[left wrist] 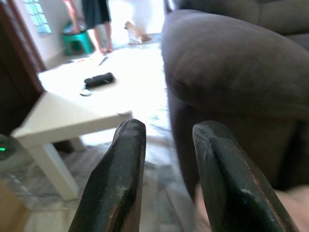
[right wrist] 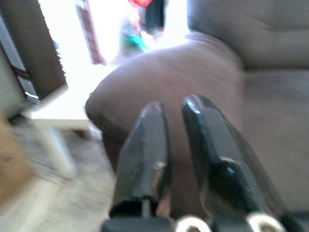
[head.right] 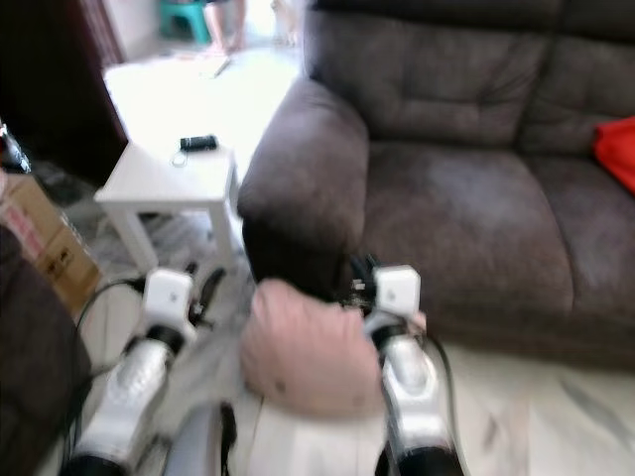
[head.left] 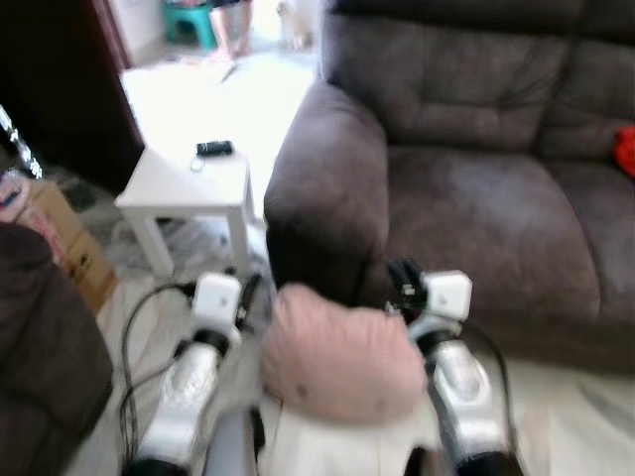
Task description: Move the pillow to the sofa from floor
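A soft pink pillow [head.left: 337, 362] is held off the floor, squeezed between my two silver forearms just in front of the dark brown sofa [head.left: 476, 208]. It sits low against the sofa's near armrest [head.left: 322, 169]. My left gripper [head.left: 250, 290] lies at the pillow's left edge, its fingers [left wrist: 120, 159] apart with nothing between them. My right gripper [head.left: 402, 278] is at the pillow's right edge and points at the armrest, its fingers [right wrist: 149, 140] close together. The pillow's corner [left wrist: 289, 212] shows beside the left fingers.
A small white side table [head.left: 189, 183] with a black object [head.left: 214, 149] on it stands left of the armrest. A cardboard box [head.left: 69, 243] and another dark seat [head.left: 40, 347] are at the left. A red thing [head.left: 624, 149] lies on the sofa's right. A person's legs [left wrist: 94, 19] are far back.
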Controlling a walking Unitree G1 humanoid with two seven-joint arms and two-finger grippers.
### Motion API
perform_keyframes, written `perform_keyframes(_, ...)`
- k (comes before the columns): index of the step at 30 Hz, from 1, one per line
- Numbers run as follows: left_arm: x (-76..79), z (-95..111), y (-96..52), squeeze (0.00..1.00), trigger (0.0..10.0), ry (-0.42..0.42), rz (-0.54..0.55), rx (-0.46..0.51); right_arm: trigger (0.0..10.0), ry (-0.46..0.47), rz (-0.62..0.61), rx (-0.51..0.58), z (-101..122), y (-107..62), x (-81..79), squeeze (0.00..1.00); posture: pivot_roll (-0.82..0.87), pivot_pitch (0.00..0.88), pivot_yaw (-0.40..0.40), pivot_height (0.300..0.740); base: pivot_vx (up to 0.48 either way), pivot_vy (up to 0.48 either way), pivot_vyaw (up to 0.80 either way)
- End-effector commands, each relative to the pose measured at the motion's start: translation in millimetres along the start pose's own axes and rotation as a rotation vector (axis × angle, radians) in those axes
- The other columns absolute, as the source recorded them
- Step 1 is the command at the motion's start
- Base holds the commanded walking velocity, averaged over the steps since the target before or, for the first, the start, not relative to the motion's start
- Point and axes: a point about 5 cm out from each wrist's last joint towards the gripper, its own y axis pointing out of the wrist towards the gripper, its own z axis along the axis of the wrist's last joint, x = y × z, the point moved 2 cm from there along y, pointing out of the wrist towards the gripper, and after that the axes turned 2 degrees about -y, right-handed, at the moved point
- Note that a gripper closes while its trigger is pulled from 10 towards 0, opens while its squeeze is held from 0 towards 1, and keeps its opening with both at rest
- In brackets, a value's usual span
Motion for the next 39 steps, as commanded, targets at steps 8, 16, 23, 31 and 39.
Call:
perform_keyframes(8, 16.5, 1, 2.6, 0.0, 10.0, -0.026, -0.055, 0.001, 10.0, -0.021, -0.054, -0.019, -3, -6.3, 19.9, 0.0, 0.14, 0.037, -0.013, 0.546, 0.292, 0.0, 0.0)
perform_keyframes(16, 24.2, -1, -0.4, 0.0, 10.0, -0.039, -0.105, -0.009, 10.0, -0.011, -0.077, -0.038, -6, -5.9, 21.2, 0.0, 0.15, 0.042, -0.013, 0.546, 0.0, 0.0, 0.0)
perform_keyframes(23, 23.8, -2, -0.7, 0.0, 10.0, -0.042, -0.112, -0.011, 10.0, -0.01, -0.072, -0.03, -5, -5.3, 20.2, 0.0, 0.15, 0.042, -0.014, 0.52, 0.0, 0.0, 0.0)
perform_keyframes(31, 24.6, -2, -0.5, 0.0, 10.0, -0.041, -0.117, -0.012, 10.0, 0.002, -0.083, -0.02, -4, -5.1, 20.9, 0.0, 0.15, 0.041, -0.014, 0.52, 0.0, 0.0, 0.0)
perform_keyframes(39, 25.1, -2, -0.3, 0.0, 10.0, -0.041, -0.118, -0.012, 10.0, 0.003, -0.08, -0.01, -2, -3.9, 21.4, 0.0, 0.15, 0.04, -0.016, 0.52, 0.0, 0.0, -0.6)
